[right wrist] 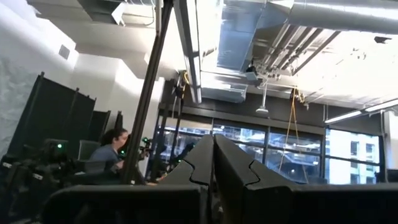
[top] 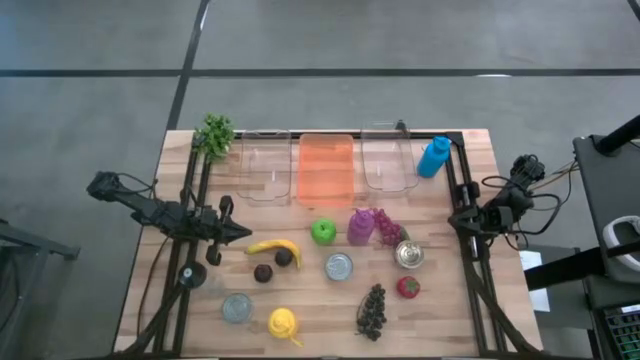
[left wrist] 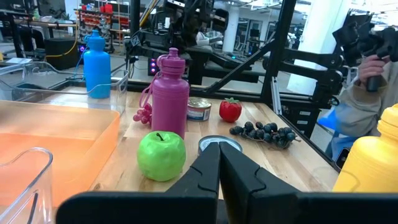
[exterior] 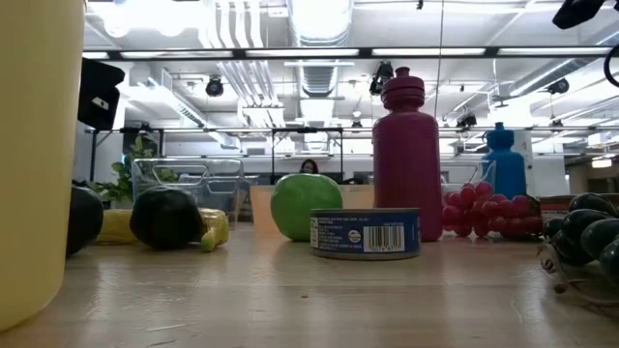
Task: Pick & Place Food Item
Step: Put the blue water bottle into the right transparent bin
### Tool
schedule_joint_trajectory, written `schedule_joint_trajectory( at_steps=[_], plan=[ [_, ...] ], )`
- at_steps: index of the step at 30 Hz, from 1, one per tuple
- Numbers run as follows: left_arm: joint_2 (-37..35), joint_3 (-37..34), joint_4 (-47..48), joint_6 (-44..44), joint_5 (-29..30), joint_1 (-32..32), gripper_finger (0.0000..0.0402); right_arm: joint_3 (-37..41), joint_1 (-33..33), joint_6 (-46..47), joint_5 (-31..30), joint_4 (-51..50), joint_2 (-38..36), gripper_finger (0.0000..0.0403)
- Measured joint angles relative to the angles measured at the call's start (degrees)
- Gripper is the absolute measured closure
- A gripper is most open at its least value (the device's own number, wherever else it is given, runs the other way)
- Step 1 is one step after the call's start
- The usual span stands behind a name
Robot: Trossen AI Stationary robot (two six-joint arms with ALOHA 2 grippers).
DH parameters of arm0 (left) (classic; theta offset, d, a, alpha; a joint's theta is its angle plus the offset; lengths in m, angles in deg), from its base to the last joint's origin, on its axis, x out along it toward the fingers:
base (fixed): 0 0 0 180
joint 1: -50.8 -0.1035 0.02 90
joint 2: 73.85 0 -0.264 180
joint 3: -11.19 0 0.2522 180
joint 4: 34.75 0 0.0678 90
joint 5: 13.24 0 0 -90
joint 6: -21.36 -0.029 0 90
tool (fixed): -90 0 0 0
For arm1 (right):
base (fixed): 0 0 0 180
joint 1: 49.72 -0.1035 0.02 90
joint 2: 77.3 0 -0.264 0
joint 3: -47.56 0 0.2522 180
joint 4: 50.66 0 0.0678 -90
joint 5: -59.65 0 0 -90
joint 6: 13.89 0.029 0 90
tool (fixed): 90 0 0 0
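My left gripper [top: 240, 233] is held well above the table's left side with its jaws pressed together on nothing, pointing toward the middle of the spread. Just beside its tip lies the banana [top: 273, 246], with 2 dark round fruits [top: 284, 258] touching or nearly touching it. Toward the front edge are a clear cup [top: 237, 307] and a yellow bottle [top: 284, 322].

Further along, the green apple [top: 323, 232] stands ahead of my left jaws, close against the magenta bottle [top: 360, 227], and a tin can [top: 339, 266] sits near both. Behind them, 3 bins line the far edge: a clear one [top: 263, 166], an orange one [top: 326, 169] and another clear one [top: 388, 160].

Then come the red grapes [top: 387, 229], a second can [top: 408, 254], the dark grapes [top: 372, 309] and a strawberry [top: 407, 287]. My right gripper [right wrist: 213, 163] waits at the right edge, raised and aimed up at the ceiling, jaws also together and empty.

The task names no particular food, so picking the wrong one is my first risk. I judge the crowding worse: reaching for the apple with shut jaws would shove it into the bottle, and round fruit rolls. The banana is nearest, but its dark neighbours could be dragged along.
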Motion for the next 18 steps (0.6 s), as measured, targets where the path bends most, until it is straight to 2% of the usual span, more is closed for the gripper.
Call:
schedule_joint_trajectory(
  at_steps=[4, 7, 14, 18],
  plan=[
    [0.0, 0.0, 0.0, 0.0, 0.0, 0.0, 0.0391, -2.8, 0.0, 0.2, -0.1, -3.9, 0.0, 0.0394],
    [0.0, 0.0, 0.0, 0.0, 0.0, 0.0, 0.0391, -5.7, 0.0, 0.4, -3.4, -9.7, 0.0, 0.0394],
    [0.0, 0.0, 0.0, 0.0, 0.0, 0.0, 0.0391, -10.0, 0.0, 4.5, -17.3, -15.7, 0.1, 0.0394],
    [0.0, 0.0, 0.0, 0.0, 0.0, 0.0, 0.0391, -11.4, 0.0, 4.4, -30.5, -16.0, 1.3, 0.0394]
  ],
)
